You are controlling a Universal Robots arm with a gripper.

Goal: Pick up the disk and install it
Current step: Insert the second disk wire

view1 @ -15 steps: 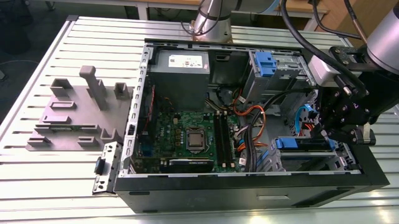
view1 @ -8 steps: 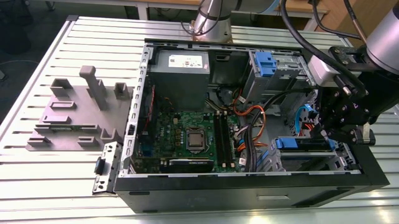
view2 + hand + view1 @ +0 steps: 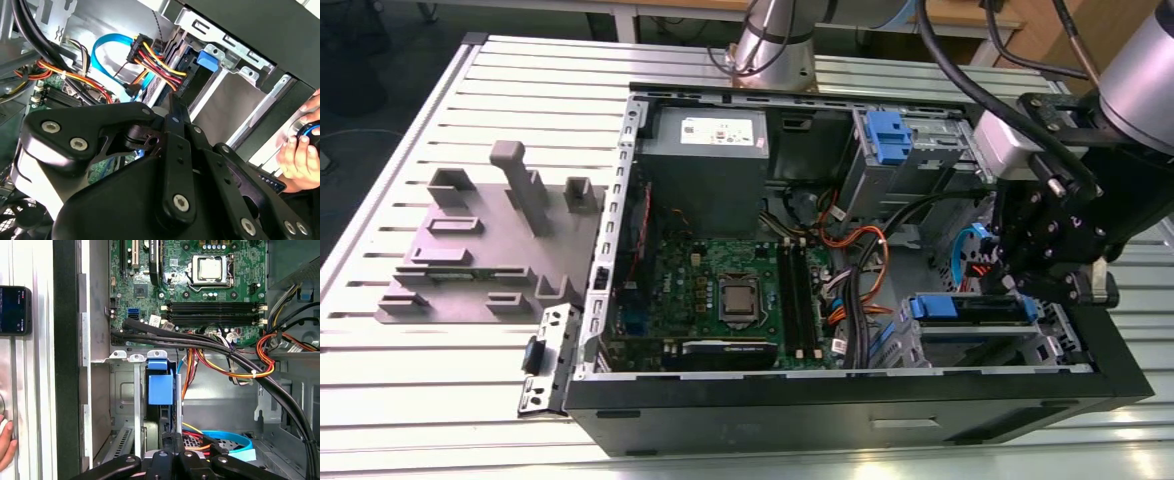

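The disk (image 3: 970,308), in its blue carrier, sits in the lower drive bay at the front corner of the open computer case (image 3: 854,395), on the exterior view's right. In the first wrist view the disk's blue end tab (image 3: 161,387) stands between the bay's metal rails. The second wrist view shows a blue tab (image 3: 207,59) at the bay's edge. My black gripper (image 3: 1051,275) hangs right above and beside the bay. Its linkage (image 3: 172,455) is close against the disk's near end, and the contact itself is hidden.
Thick black cables (image 3: 210,342) and orange-yellow wires (image 3: 240,367) run across the case beside the bay. Also in the case are a grey power-supply box (image 3: 707,135), a blue bracket (image 3: 887,135) and the motherboard (image 3: 720,290). A grey fixture (image 3: 480,250) lies outside. A person's hand (image 3: 300,150) rests by the case, and a phone (image 3: 12,310) lies nearby.
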